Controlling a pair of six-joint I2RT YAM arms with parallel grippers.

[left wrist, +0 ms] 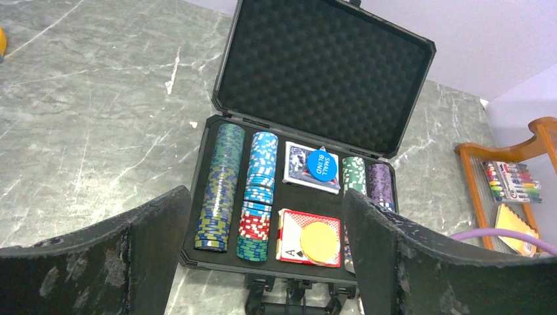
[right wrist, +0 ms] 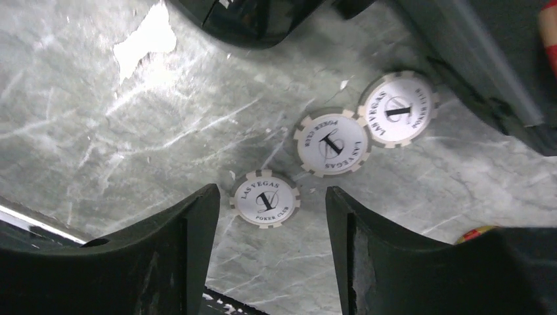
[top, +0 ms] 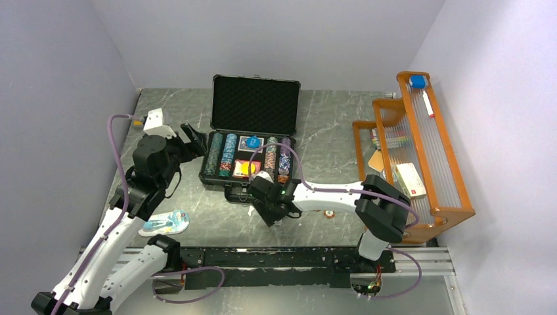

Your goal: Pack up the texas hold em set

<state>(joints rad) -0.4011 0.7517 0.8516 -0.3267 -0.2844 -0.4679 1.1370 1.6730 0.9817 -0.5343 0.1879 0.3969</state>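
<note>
Briefcase (top: 256,105) is open with the lid up, centre-top of the top view. Counted through the left wrist view:
- 4 chip rows (left wrist: 220,190) lying on edge, 2 at the left of the tray and 2 at the right
- 2 decks between them, blue deck (left wrist: 299,174) above and red deck (left wrist: 289,237) below
- 2 discs, with the blue disc (left wrist: 320,164) marked SMALL BLIND on the blue deck and the yellow disc (left wrist: 318,241) on the red deck

Outside the case, 3 loose white chips (right wrist: 330,144) lie flat on the table (right wrist: 98,118). They run diagonally from lower centre to upper right of the right wrist view. The upper two are just beside each other and the lowest sits apart.

Right claw (right wrist: 270,195): jaws partly apart, one finger either side of the lowest chip. There's a gap on both sides and it grips nothing. In the top view it sits just below the case's front edge.

Left claw (left wrist: 266,197): jaws wide and empty. It is left of the case in the top view, facing it.

Also on the table are 1 blister pack (top: 164,223) at lower left and 1 orange rack (top: 453,211) at the right edge.
</note>
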